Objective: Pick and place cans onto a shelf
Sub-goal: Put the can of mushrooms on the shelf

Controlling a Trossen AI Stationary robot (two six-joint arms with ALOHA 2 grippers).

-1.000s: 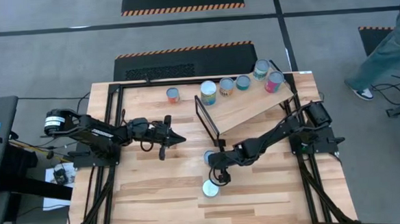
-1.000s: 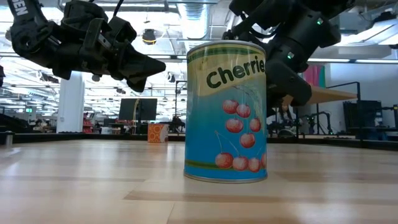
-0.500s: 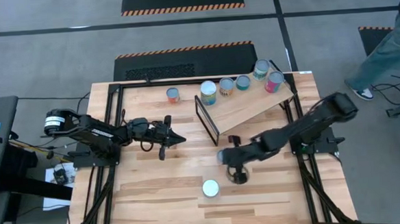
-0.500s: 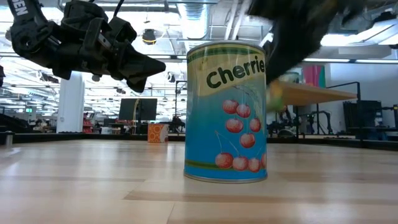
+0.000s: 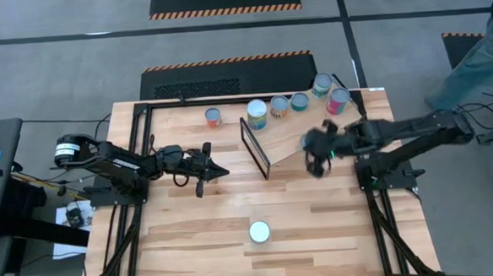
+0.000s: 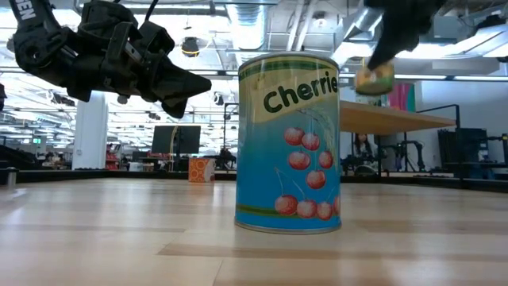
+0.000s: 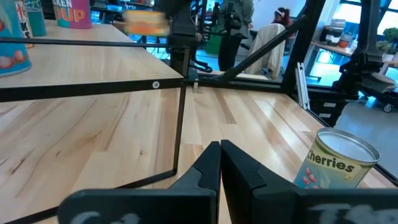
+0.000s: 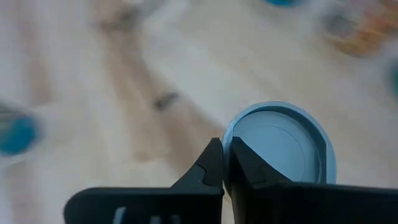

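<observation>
The right claw is clamped on a blue-lidded can, carried above the slanted shelf. To set it well, lower it upright onto bare board just clear of the five cans lined along the shelf's upper edge. The left claw, pressed together, waits over the desk; the cherries can remains there.

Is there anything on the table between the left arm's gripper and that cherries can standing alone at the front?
Nothing: the high view shows only bare planks between the left gripper and the cherries can.
</observation>
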